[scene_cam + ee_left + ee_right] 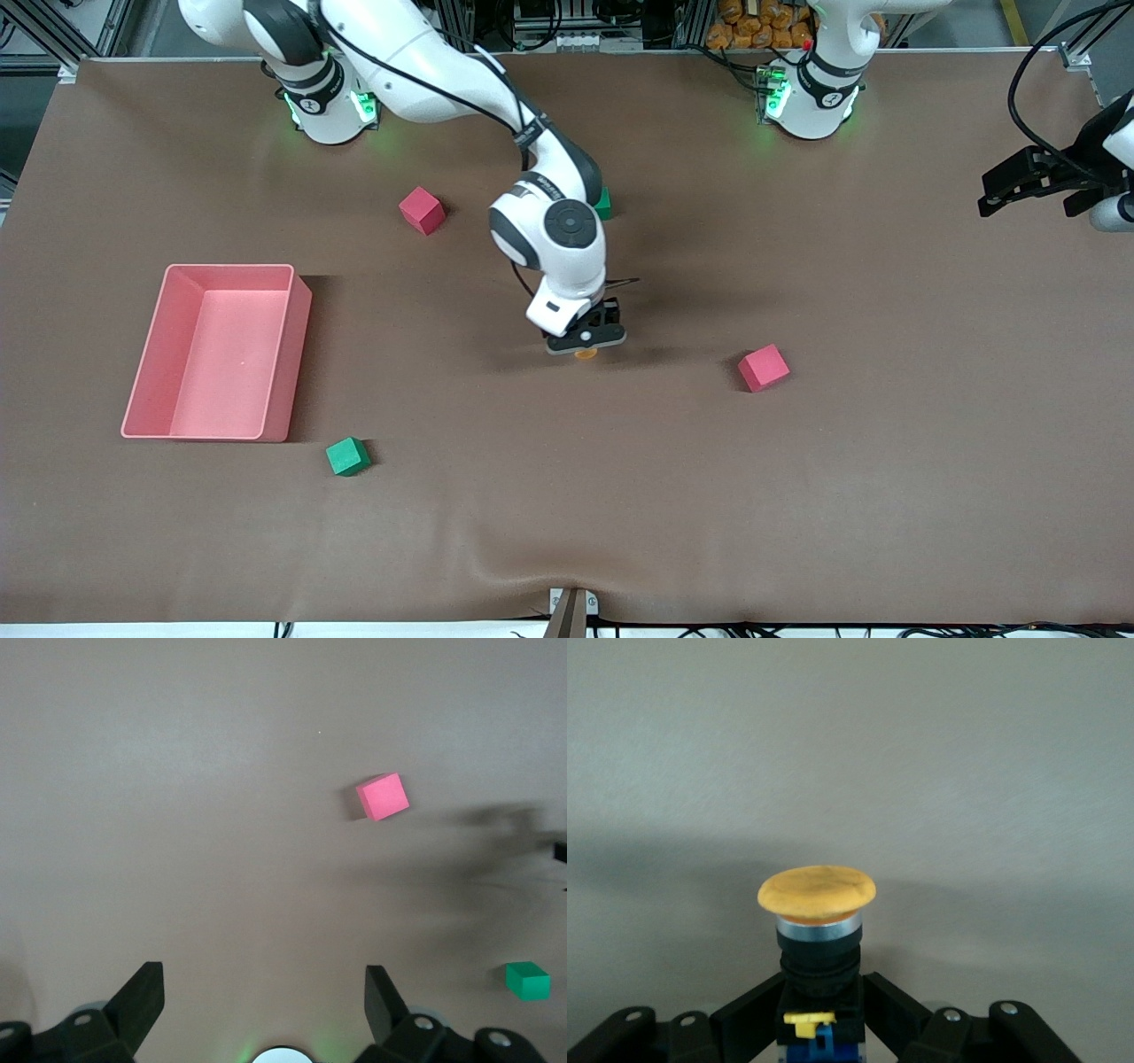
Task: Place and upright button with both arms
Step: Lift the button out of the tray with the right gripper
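My right gripper (585, 341) hangs low over the middle of the table, shut on the button (586, 354). In the right wrist view its fingers (749, 1014) clamp the dark body, and the round orange cap (818, 893) points away from the gripper (819, 1014) toward the brown table. I cannot tell whether the button touches the table. My left gripper (997, 195) waits in the air over the left arm's end of the table. It is open and empty (263, 992).
A pink tray (230, 268) stands toward the right arm's end. Two red cubes (422, 210) (763, 367) and two green cubes (347, 456) (603, 202) lie scattered. The left wrist view shows a red cube (383, 796) and a green cube (528, 981).
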`<state>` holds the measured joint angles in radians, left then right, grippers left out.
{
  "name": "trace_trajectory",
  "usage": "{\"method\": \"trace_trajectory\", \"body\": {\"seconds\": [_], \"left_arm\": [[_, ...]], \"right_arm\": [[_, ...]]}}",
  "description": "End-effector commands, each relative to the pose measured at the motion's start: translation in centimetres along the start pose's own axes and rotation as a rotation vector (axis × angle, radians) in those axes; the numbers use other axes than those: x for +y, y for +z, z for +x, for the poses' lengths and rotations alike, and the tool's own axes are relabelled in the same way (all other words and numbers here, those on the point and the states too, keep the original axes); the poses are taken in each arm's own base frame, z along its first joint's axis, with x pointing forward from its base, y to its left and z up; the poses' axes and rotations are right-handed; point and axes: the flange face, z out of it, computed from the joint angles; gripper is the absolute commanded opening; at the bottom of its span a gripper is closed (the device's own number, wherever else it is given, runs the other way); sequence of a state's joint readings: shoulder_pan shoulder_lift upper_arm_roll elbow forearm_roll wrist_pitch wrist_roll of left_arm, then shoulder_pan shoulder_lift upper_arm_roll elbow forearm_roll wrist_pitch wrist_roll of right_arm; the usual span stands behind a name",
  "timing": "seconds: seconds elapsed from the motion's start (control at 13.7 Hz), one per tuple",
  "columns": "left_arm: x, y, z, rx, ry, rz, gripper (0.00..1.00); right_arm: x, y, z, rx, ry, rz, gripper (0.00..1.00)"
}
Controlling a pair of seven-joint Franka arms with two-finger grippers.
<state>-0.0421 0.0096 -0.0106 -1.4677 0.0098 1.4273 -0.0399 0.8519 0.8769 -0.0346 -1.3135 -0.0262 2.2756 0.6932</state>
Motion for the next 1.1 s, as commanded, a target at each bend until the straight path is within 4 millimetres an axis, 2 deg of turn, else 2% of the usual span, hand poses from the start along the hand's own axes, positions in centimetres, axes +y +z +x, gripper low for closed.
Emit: {"method": "trace_trajectory", "body": {"seconds": [0.0,0.15,0.29,0.37,0.44,0.59,0.66,0.8,0.95,1.02], "left_arm": [[0.3,-0.2,0.2,-0.001,0.017,-0.005,1.0],[0.5,0.1,0.1,-0.013,0.019,-0.005,1.0],[0.3,0.4,0.3,-0.018,0.017,-0.006,1.0],[0.2,0.9,0.6,-0.028,0.016,-0.003,1.0],[-0.3,1.4,0.7,-0.041,0.008,-0.005,1.0],[-0.5,2.8,1.3,-0.083,-0.005,-0.004,1.0],[-0.3,3.3,1.6,-0.093,-0.006,0.001,1.0],[0.7,5.5,2.9,-0.134,0.016,-0.007,1.0],[1.2,6.6,3.4,-0.154,0.029,-0.005,1.0],[1.4,7.9,4.2,-0.175,0.039,-0.005,1.0]], "right_arm": [[-1.7,1.9,0.1,0.042,0.023,-0.039,0.06],[-1.9,3.0,-0.5,0.035,0.019,-0.053,0.08],[-2.1,3.7,-0.9,0.032,0.019,-0.063,0.21],[-2.1,3.7,-0.9,0.03,0.021,-0.066,0.51],[-2.2,3.7,-1.0,0.033,0.016,-0.069,1.0],[-2.0,3.5,-0.8,0.046,0.0,-0.084,1.0],[-1.9,3.4,-0.7,0.046,0.002,-0.084,1.0],[-1.7,2.7,-0.4,0.05,0.013,-0.081,1.0],[-1.9,0.4,0.2,0.065,0.048,-0.06,1.0],[-1.7,-1.7,0.6,0.067,0.06,-0.057,1.0]]}}
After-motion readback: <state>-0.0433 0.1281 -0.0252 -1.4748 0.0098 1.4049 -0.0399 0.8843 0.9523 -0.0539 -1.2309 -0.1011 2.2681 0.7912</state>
